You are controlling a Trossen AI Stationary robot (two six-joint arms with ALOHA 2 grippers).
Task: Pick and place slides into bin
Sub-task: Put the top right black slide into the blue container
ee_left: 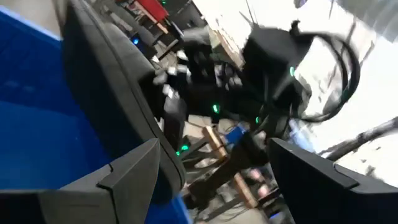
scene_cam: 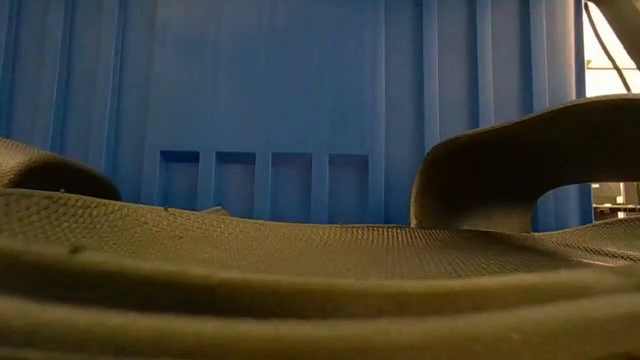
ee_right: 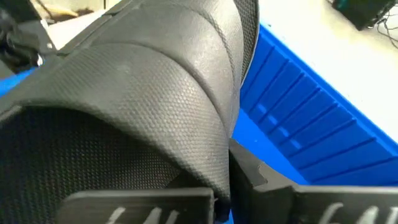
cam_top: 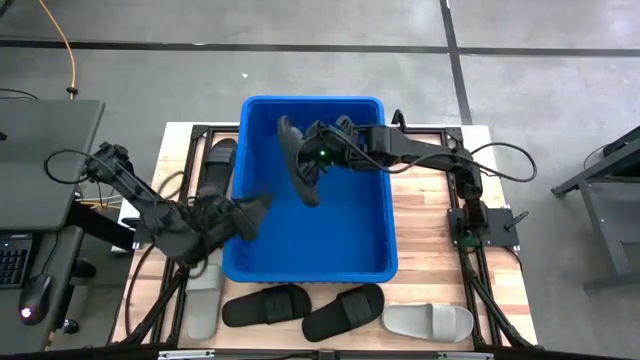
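I see a black slide [cam_top: 298, 160] hanging over the blue bin [cam_top: 375, 225], pinched by my right gripper [cam_top: 312, 158] near the bin's far side; its textured strap fills the right wrist view. My left gripper [cam_top: 255, 210], fingers spread, sits at the bin's left wall. More slides lie on the table [cam_top: 430, 250] around the bin.

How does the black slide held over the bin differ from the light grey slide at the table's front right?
The held black slide is dark, gripped by the right gripper and tilted above the bin. The grey slide is pale, lies flat on the table outside the bin, untouched. Both are slip-on sandals with one wide strap.
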